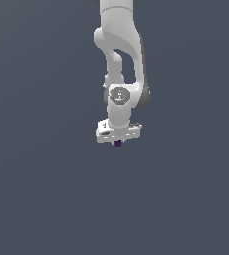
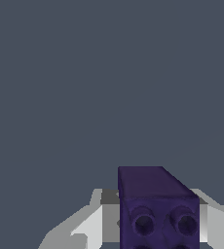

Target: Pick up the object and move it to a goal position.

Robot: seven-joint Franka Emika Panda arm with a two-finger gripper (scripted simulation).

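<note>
Carrying the purple block (image 2: pixel 158 209) clamped in my gripper (image 1: pixel 118 143), I'd move slowly and keep the squeeze firm; no table edges or goal marker show.

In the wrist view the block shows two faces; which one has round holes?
The block's face between the white fingers: it has round holes, the other face is plain.

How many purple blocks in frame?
1. The purple block sits between the fingers of the gripper, just below the white hand. No others visible in either view.
</note>
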